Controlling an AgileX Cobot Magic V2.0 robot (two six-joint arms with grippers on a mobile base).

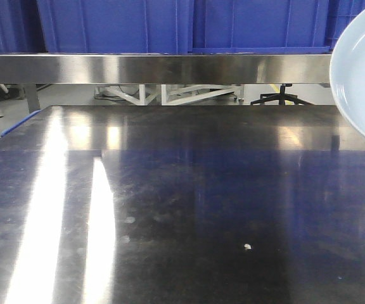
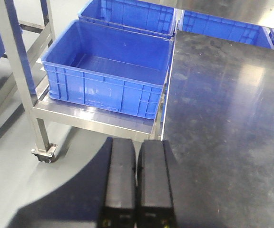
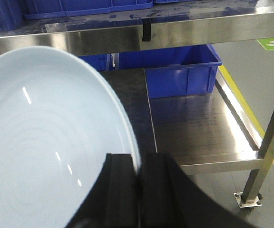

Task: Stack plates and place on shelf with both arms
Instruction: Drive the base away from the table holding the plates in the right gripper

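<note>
Honestly, the pinch worries me: my right end effector [image 3: 139, 164] is clamped on the rim of one plate [image 3: 42, 142], holding it tilted in the air above the counter [image 1: 182, 209] near its right edge, lower than the shelf [image 1: 157, 68]. A glossy rim in so narrow a grip could swivel or slide out, and the plate would hit steel. Raised carelessly, its far rim could also knock the shelf's front lip. My left end effector [image 2: 137, 142] is pressed together on nothing, out past the counter's left edge near a blue crate [image 2: 103, 71], so it lends no support. I see no second plate.
</note>
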